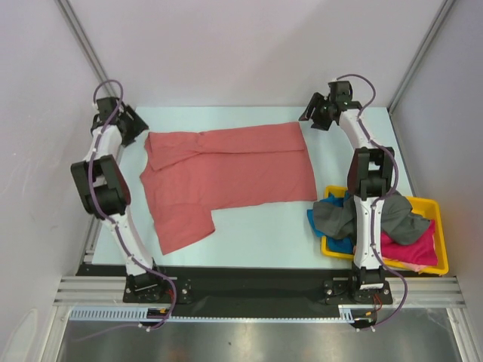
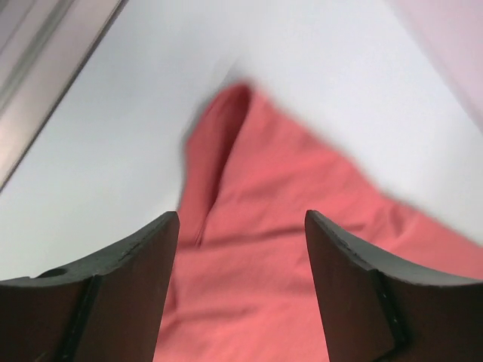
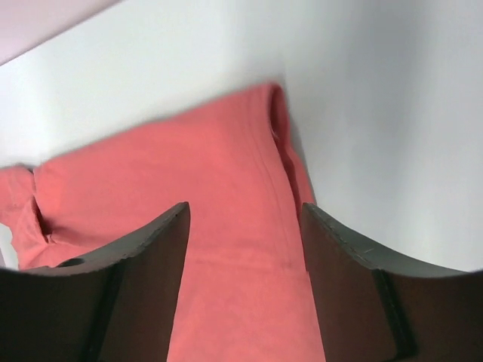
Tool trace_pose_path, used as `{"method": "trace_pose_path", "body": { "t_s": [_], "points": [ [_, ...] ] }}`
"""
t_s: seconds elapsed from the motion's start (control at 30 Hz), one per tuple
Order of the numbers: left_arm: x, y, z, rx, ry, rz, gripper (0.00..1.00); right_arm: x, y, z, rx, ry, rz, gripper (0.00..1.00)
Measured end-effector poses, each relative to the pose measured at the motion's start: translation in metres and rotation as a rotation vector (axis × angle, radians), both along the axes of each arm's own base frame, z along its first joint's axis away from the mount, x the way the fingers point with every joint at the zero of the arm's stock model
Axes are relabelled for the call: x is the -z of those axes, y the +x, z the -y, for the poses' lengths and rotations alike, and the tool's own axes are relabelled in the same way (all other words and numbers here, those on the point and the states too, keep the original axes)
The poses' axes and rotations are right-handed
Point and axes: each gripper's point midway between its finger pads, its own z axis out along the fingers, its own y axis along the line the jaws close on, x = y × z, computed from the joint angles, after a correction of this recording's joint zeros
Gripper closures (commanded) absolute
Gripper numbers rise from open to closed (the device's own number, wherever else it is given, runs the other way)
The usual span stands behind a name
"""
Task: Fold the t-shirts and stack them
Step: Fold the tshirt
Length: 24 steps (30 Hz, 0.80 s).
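Note:
A salmon-red t-shirt [image 1: 226, 170] lies spread on the table, partly folded, one sleeve flap pointing to the near left. My left gripper [image 1: 136, 125] is open and empty just above the shirt's far left corner [image 2: 249, 226]. My right gripper [image 1: 311, 113] is open and empty above the shirt's far right corner [image 3: 234, 226]. A dark grey t-shirt [image 1: 343, 215], a bright blue one [image 1: 315, 223] and a magenta-pink one [image 1: 411, 245] are heaped in the tray at the right.
The yellow plastic tray [image 1: 438, 226] stands at the near right beside the right arm, cloth spilling over its left rim. Walls close in the left, right and back. The black rail runs along the near edge.

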Motion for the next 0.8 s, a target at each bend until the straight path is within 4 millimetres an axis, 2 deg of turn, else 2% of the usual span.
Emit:
{"method": "trace_pose_path", "body": {
  "t_s": [0.1, 0.2, 0.37, 0.47, 0.57, 0.8],
  "points": [
    [-0.003, 0.041, -0.005, 0.067, 0.015, 0.066, 0.26, 0.004, 0.016, -0.005, -0.040, 0.005, 0.052, 0.26],
    [0.015, 0.059, -0.004, 0.119, 0.013, 0.060, 0.26, 0.022, 0.022, -0.010, -0.071, 0.020, 0.058, 0.23],
    [0.054, 0.065, 0.004, 0.189, -0.030, 0.013, 0.26, 0.056, 0.027, -0.016, -0.100, 0.043, 0.035, 0.25],
    [0.067, 0.064, 0.010, 0.214, -0.061, -0.004, 0.26, 0.055, 0.036, -0.016, -0.108, 0.056, 0.071, 0.26],
    [0.068, 0.065, 0.012, 0.223, -0.073, -0.005, 0.27, 0.056, 0.041, -0.016, -0.103, 0.079, 0.089, 0.32],
    [0.069, 0.067, 0.015, 0.236, -0.090, -0.002, 0.35, 0.057, 0.049, -0.018, -0.101, 0.135, 0.112, 0.40]
  ]
}}
